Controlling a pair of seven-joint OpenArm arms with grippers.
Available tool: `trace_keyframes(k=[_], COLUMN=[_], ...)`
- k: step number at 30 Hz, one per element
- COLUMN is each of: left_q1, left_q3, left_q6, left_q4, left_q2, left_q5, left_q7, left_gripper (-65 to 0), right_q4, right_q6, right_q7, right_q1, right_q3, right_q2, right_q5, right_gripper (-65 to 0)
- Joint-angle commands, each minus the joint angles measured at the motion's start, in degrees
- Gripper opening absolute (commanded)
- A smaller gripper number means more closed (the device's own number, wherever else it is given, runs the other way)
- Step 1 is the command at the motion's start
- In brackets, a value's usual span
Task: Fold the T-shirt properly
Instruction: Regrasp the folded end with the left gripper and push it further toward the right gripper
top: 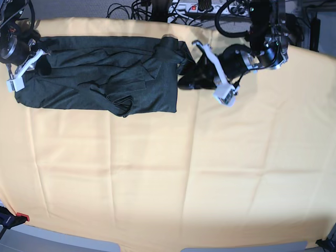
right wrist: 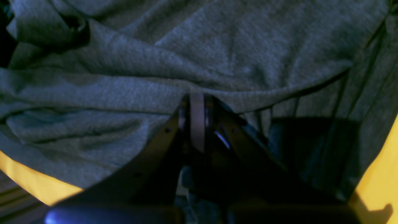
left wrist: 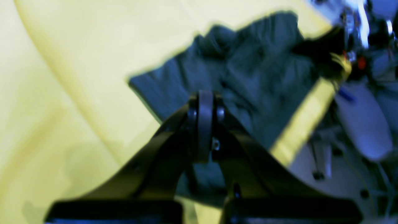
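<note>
The T-shirt (top: pixel 105 73) is dark charcoal and lies wrinkled, stretched sideways, across the far left of the pale yellow tablecloth (top: pixel 184 173). My right gripper (top: pixel 44 65) is at its left end. In the right wrist view its jaws (right wrist: pixel 197 121) are shut, with folds of the T-shirt (right wrist: pixel 186 46) running into the tips. My left gripper (top: pixel 184 80) sits at the shirt's bunched right end. The blurred left wrist view shows this gripper (left wrist: pixel 205 124) shut over the T-shirt (left wrist: pixel 255 71), with no cloth between the fingers.
Cables and a power strip (top: pixel 184 8) lie behind the table's far edge, close to both arms. A red clamp (top: pixel 21 216) sits at the front left corner. The other arm (left wrist: pixel 357 37) shows at the left wrist view's upper right.
</note>
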Motion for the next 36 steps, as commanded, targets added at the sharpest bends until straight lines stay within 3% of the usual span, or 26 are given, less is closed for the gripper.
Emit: trace_keyframes(k=[1,2,5,6,7,14,24,26,30,31,36], left_q1=[0.6,1.5,3.8,4.3,4.6,4.7,4.7,4.7,4.5,4.3,4.2], left_q3=[0.0,0.0,0.0,0.0,0.0,0.2,6.8,7.8,8.0,8.0,8.0], left_q6=[-0.8,-1.2,-2.2,-2.1,-2.0,3.1,3.5,3.5,3.5,3.5,2.4], left_q4=[1.2,1.2,1.2,1.2,1.2,1.2,-0.4,-0.9,-0.9,-0.7,1.8], left_q2=[-0.9,-1.4,-2.5,-2.5,-2.5,-2.4,-2.4,-2.4,-2.4,-2.4,-2.4], left_q5=[-1.2,-1.2,-1.0,-0.8,-0.1,7.4,14.6,15.9,15.1,14.1,4.0], left_q7=[-1.2,-1.2,-1.0,-1.0,-1.0,-3.8,-4.0,-4.3,-4.3,-4.3,-6.0], left_gripper=[-65.0,-62.1,-32.6,-26.0,-24.5,-24.7,-25.3,-31.4,-61.7,-65.0,-65.0], right_q4=[0.6,0.6,0.6,0.6,0.6,0.6,0.6,0.6,0.6,0.6,0.6], right_q6=[0.1,0.1,0.1,0.1,0.1,0.1,0.1,0.1,0.1,0.1,0.1], right_q7=[-0.1,-0.1,-0.1,-0.1,-0.1,-0.4,-0.3,-0.3,-0.3,-0.3,-0.3], right_q1=[0.0,0.0,0.0,0.0,0.0,0.0,0.1,0.2,0.2,0.2,0.1], right_q3=[0.3,0.3,0.3,0.3,0.3,0.3,0.3,0.3,0.3,0.3,0.3], right_q2=[1.0,1.0,1.0,1.0,1.0,1.0,1.0,1.0,1.0,1.0,1.0], right_q5=[1.1,1.6,1.8,1.8,1.8,2.6,2.7,2.7,2.6,2.7,2.7], right_gripper=[-65.0,-65.0,-65.0,-65.0,-65.0,-65.0,-65.0,-65.0,-65.0,-65.0,-65.0])
